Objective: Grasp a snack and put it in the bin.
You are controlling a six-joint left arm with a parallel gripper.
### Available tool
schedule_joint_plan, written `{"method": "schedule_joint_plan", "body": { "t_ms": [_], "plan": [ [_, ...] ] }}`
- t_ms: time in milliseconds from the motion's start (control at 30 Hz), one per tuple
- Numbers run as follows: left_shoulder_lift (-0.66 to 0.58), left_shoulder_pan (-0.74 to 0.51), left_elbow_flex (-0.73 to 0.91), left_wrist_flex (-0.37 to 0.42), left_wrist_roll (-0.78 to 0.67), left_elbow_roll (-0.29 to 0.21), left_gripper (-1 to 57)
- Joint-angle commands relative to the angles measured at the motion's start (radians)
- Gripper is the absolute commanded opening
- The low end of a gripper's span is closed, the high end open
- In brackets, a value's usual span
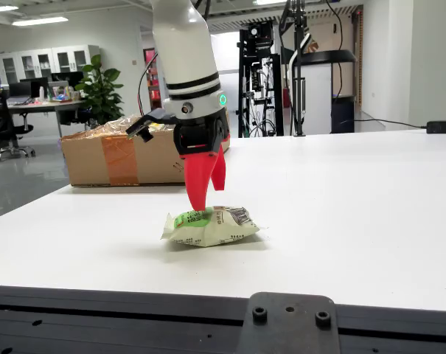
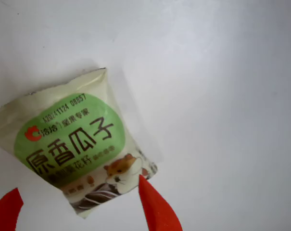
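Observation:
A pale snack bag (image 1: 211, 226) with a green label lies flat on the white table (image 1: 340, 214). My gripper (image 1: 208, 198), with red fingers, points down just above the bag's left part. In the wrist view the bag (image 2: 73, 144) fills the left half and its lower end lies between the two red fingertips (image 2: 157, 207). The gripper (image 2: 82, 211) is open and holds nothing. An open cardboard box (image 1: 112, 158) stands at the table's far left, behind the arm.
The box holds crinkled clear plastic (image 1: 116, 127). A black rail with a bracket (image 1: 285, 324) runs along the table's front edge. A black device (image 1: 441, 127) sits at the far right edge. Office desks and racks stand beyond.

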Motion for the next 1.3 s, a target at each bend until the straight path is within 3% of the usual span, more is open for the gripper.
{"method": "schedule_joint_plan", "body": {
  "t_ms": [33, 900, 1300],
  "plan": [
    [0.008, 0.003, 0.001, -0.005, -0.007, -0.002, 47.3],
    [0.070, -0.017, 0.001, -0.038, -0.032, 0.005, 46.7],
    [0.068, -0.025, 0.015, -0.049, -0.033, 0.028, 26.3]
  ]
}}
